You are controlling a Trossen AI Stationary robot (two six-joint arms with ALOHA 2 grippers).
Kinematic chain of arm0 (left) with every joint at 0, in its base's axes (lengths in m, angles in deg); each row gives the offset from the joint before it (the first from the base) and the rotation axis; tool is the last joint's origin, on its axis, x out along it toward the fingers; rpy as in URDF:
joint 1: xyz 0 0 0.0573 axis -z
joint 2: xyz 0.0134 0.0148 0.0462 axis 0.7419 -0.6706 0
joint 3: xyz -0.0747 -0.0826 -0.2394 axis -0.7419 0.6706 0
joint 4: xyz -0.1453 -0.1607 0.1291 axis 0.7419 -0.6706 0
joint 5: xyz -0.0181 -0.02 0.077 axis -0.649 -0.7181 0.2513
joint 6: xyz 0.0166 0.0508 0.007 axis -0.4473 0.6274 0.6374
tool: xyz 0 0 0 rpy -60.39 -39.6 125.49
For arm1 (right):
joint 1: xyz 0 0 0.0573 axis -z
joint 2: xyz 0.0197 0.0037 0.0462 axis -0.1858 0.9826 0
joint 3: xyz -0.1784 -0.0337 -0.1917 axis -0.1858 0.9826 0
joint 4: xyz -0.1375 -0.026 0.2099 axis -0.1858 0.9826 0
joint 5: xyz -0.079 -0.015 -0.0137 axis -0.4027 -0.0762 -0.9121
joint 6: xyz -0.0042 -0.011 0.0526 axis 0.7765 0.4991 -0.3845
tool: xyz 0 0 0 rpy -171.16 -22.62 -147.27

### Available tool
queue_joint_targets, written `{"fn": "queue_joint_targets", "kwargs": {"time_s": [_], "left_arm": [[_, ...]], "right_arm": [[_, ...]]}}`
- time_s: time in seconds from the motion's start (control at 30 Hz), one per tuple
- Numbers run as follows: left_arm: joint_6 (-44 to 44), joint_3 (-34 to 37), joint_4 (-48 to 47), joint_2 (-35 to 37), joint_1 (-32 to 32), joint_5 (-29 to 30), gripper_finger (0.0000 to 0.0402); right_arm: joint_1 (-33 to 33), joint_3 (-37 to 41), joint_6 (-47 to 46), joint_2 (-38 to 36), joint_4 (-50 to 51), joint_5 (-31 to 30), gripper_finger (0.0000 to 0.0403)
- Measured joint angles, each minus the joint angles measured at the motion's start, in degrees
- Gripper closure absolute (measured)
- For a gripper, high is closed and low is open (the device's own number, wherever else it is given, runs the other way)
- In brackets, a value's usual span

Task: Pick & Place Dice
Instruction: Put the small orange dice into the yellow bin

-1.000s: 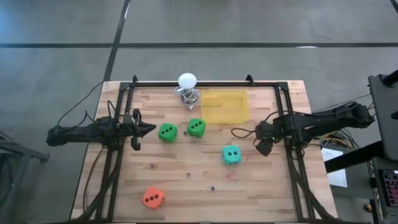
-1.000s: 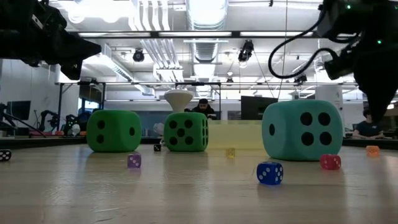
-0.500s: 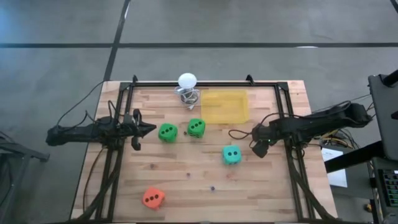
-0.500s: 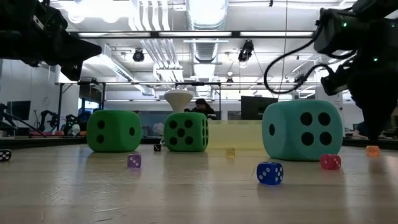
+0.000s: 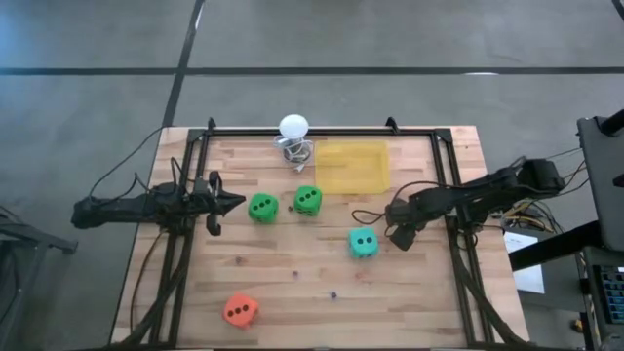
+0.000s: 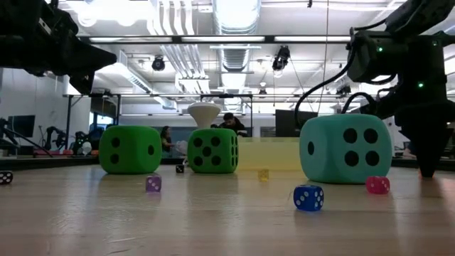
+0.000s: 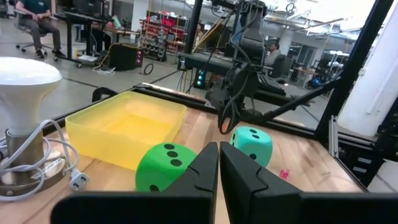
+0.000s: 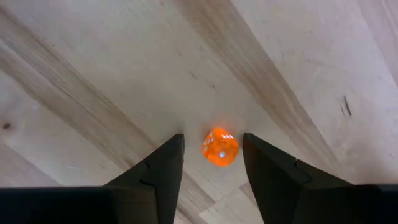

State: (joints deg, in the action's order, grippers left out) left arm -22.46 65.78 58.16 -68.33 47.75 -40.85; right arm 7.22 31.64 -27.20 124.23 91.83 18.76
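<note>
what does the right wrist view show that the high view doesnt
Only the right wrist view shows a tiny orange die on the wood between the right gripper's open fingers. Only the high view shows the teal die, two green dice, orange-red die, yellow tray and left gripper. Both show the wooden table.

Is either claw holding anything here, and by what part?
Nothing is held. The right claw is open, its fingers straddling a tiny orange die on the table without touching. The left claw is shut and empty.
</note>
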Motion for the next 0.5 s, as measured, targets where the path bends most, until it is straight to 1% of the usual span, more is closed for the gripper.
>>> {"fn": "queue_joint_targets", "kwargs": {"time_s": [0.1, 0.3, 0.33, 0.5], "left_arm": [[0.0, 0.0, 0.03, 0.0, 0.0, 0.01, 0.0378], [0.0, 0.0, 0.0, 0.02, 0.0, 0.01, 0.0378], [0.0, 0.0, -0.01, 0.02, 0.0, 0.0, 0.0378], [-0.02, 0.0, -0.05, 0.02, 0.0, -0.02, 0.0378]], "right_arm": [[0.0, 0.08, 0.03, -0.12, -0.34, 0.02, 0.028], [-0.02, 0.42, -1.08, -3.22, -0.52, -0.42, 0.0356], [-0.02, 0.48, -1.16, -3.7, -0.53, -1.03, 0.0362], [-0.02, 0.49, -1.24, -4.83, -0.33, -1.73, 0.0362]]}}
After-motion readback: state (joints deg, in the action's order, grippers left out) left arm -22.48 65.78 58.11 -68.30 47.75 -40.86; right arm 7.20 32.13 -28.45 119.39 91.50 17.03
